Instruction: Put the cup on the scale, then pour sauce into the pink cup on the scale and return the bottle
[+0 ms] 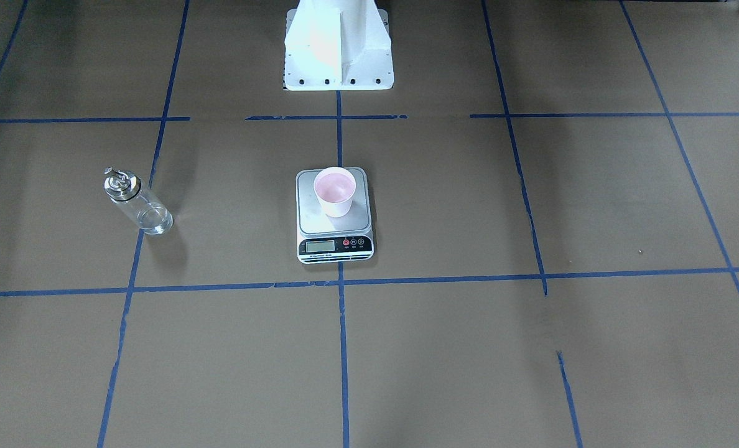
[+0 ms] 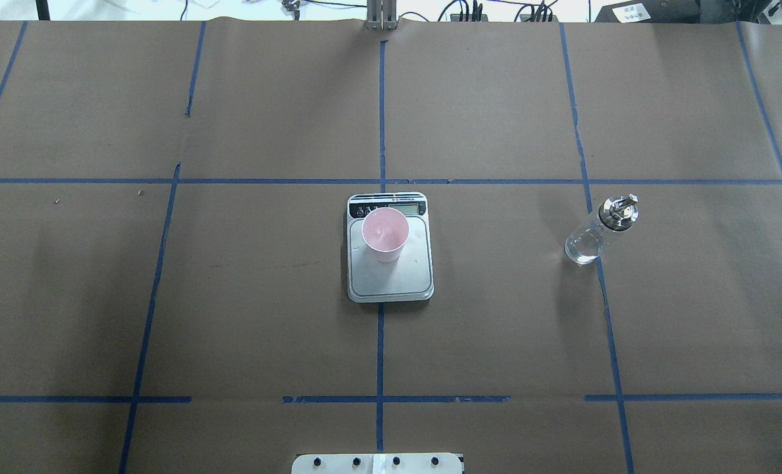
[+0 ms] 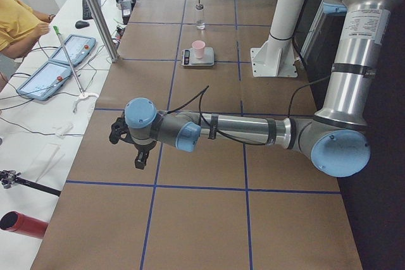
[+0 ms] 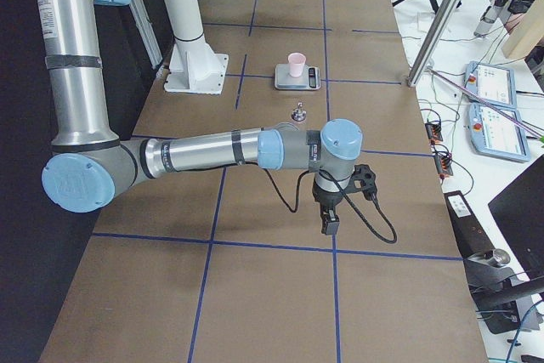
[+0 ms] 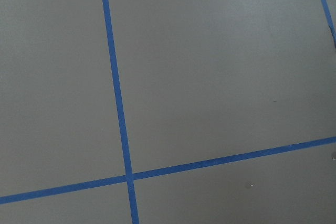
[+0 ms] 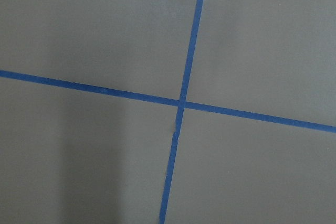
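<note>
The pale pink cup (image 2: 385, 234) stands upright on the scale (image 2: 397, 280) at the table's middle, toward the display end of the platform. The clear glass bottle (image 2: 598, 230) with its silver spout stands upright on the brown paper on my right side, well apart from the scale. Both arms are withdrawn from these things. My left gripper (image 3: 140, 156) shows only in the exterior left view, hanging over bare paper far from the scale (image 3: 197, 60). My right gripper (image 4: 327, 223) shows only in the exterior right view, past the bottle (image 4: 298, 113). Both are open.
Blue tape lines divide the brown paper into squares. The white robot pedestal (image 1: 338, 50) rises at the table's robot side. A metal post (image 3: 95, 11), tablets (image 3: 44, 79) and cables lie on a side bench, where a person's sleeve (image 3: 16, 20) shows.
</note>
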Available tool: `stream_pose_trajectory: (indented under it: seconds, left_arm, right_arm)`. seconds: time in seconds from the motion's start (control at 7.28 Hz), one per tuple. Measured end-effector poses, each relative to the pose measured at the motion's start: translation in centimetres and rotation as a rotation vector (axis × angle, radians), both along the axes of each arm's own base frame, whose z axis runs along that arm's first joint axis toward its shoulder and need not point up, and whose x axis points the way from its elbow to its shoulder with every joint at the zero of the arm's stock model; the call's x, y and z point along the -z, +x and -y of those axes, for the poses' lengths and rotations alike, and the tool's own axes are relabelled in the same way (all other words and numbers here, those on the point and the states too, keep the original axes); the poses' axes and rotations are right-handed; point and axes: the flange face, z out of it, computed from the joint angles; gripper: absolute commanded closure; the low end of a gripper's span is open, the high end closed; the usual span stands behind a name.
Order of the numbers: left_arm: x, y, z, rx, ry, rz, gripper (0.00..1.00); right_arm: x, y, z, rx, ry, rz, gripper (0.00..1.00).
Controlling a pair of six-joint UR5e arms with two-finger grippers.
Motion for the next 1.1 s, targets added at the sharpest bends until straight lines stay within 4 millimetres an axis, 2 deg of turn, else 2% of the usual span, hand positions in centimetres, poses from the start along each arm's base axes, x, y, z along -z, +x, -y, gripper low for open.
stream_pose_trajectory:
  seconds: [0.55,1.1]
  left_arm:
    - [-0.9,0.6,-0.1,-0.068,0.037,0.075,0.00]
    - [-0.1,0.5,0.0,-0.067,0.046,0.128,0.00]
  right_arm:
    - [0.7,-1.8,0.7,0.023,0.042,0.007,0.00]
    - [0.6,-2.1,0.6,0.028,0.053,0.014,0.00]
